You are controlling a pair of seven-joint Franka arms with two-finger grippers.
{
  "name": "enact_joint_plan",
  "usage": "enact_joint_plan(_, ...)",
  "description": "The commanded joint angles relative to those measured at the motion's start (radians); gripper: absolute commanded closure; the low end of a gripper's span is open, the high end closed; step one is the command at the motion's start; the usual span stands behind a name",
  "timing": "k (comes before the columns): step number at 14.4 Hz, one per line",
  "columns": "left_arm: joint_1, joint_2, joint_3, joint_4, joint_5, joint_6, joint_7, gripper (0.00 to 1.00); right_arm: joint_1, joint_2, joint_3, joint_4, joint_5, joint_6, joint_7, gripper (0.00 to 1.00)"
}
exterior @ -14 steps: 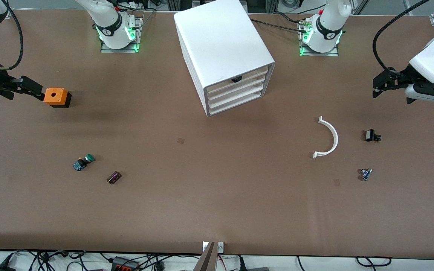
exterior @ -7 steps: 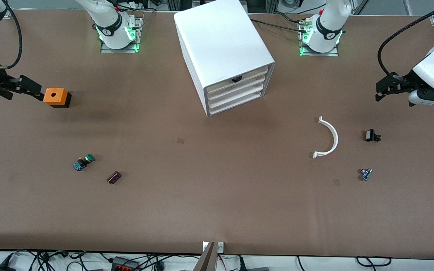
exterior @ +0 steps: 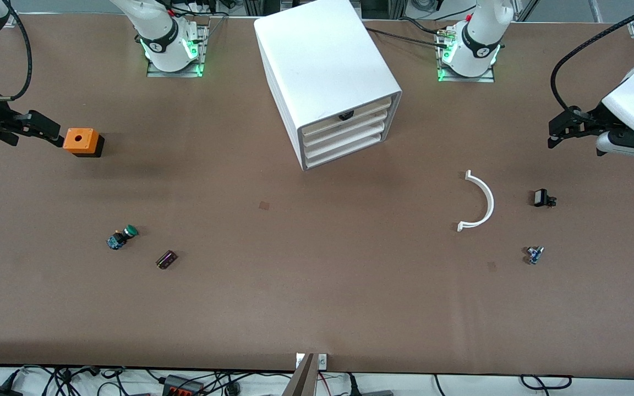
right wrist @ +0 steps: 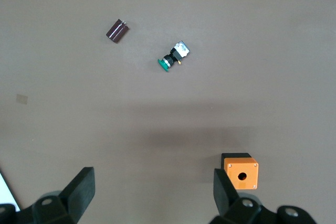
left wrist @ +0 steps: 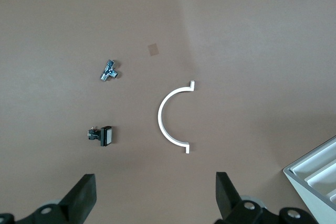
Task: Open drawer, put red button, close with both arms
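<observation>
Drawer cabinet (exterior: 328, 82) stands shut mid-table in the front view with no red button visible, fitting either stage; the left wrist view shows the left gripper (left wrist: 155, 195) wide open and empty, the right wrist view the right gripper (right wrist: 152, 192) likewise.

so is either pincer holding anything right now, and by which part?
Nothing held. Left pincer is open over bare table near the white curved piece; right pincer is open beside the orange box, not touching it.
</observation>
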Motion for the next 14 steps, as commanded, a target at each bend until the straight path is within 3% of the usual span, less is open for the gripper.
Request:
enact_joint_plan(1, -0.004, 0.02, -0.006, 0.043, -0.006, -0.032, 0.013, 0.0, 0.004, -0.006, -0.005, 0.006, -0.015, -0.011, -0.011, 0.0)
enact_joint_plan(14, -0.004, 0.032, -0.006, 0.057, -0.006, -0.05, 0.01, 0.0, 0.007, -0.001, -0.004, 0.005, -0.015, -0.009, -0.009, 0.0)
